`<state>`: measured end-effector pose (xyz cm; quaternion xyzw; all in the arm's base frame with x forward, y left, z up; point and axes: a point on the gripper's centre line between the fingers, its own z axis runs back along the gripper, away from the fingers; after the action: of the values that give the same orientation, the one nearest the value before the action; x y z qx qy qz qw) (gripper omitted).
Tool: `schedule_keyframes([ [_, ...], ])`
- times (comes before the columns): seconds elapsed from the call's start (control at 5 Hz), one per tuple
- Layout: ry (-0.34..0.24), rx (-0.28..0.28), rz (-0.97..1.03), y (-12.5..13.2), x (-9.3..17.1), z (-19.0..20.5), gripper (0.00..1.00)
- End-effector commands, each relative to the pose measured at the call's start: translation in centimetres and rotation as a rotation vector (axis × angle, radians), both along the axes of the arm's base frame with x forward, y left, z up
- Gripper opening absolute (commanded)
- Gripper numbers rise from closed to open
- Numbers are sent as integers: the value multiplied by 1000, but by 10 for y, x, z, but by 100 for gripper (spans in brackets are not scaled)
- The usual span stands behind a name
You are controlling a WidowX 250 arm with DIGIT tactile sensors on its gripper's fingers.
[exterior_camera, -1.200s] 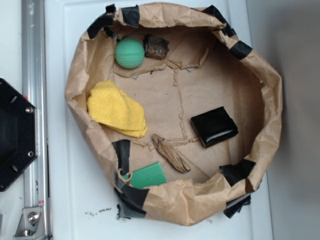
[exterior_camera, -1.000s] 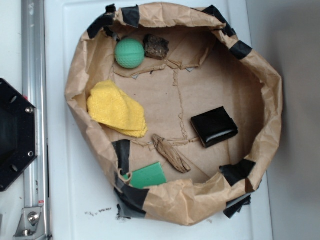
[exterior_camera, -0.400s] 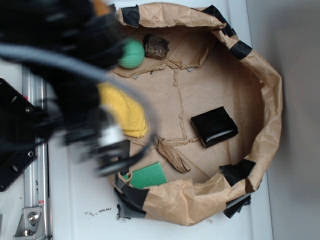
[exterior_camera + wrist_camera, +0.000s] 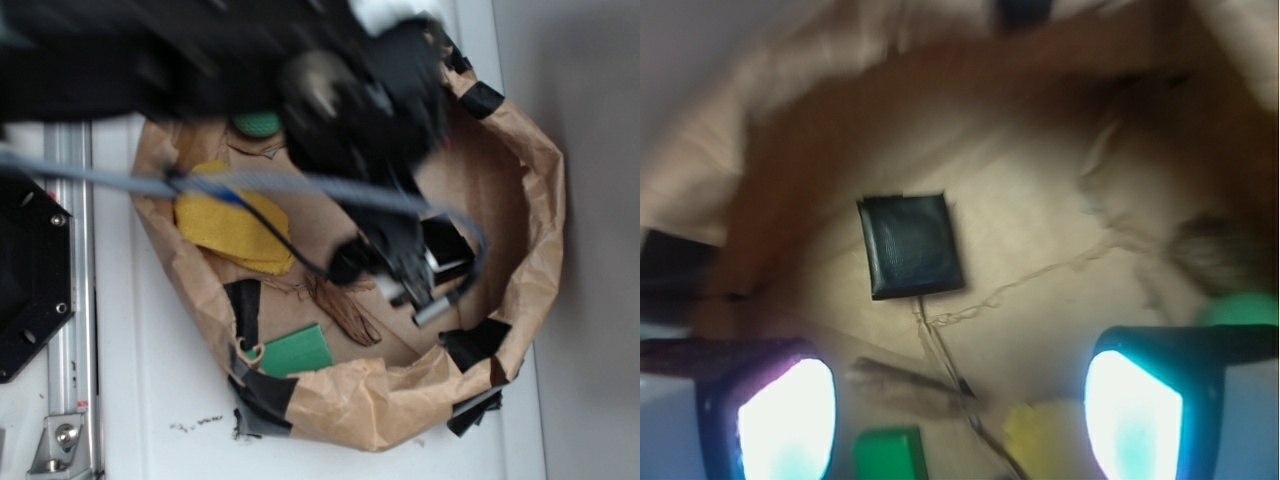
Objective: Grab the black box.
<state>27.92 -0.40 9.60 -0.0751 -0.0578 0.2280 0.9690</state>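
the hand hangs open above the box, its two pads wide apart, nothing between them; the box lies flat on the paper.

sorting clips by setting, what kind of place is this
Probably a lab robot test bench, not a home. A hand-made bin of crumpled brown paper patched with black tape sits on a white surface beside an aluminium rail, holding odd practice items like the black box.

The black box lies inside the paper enclosure, apart from its walls.
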Motion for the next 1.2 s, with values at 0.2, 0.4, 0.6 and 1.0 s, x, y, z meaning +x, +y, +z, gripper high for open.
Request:
schedule_keyframes([
  [0.2, 20, 82, -172, 4, 54, -45, 100],
  [0.4, -14, 58, -191, 10, 64, -40, 100],
  [0.6, 22, 32, -167, 1, 66, -43, 0],
  [1.0, -86, 88, -180, -6, -17, 14, 0],
])
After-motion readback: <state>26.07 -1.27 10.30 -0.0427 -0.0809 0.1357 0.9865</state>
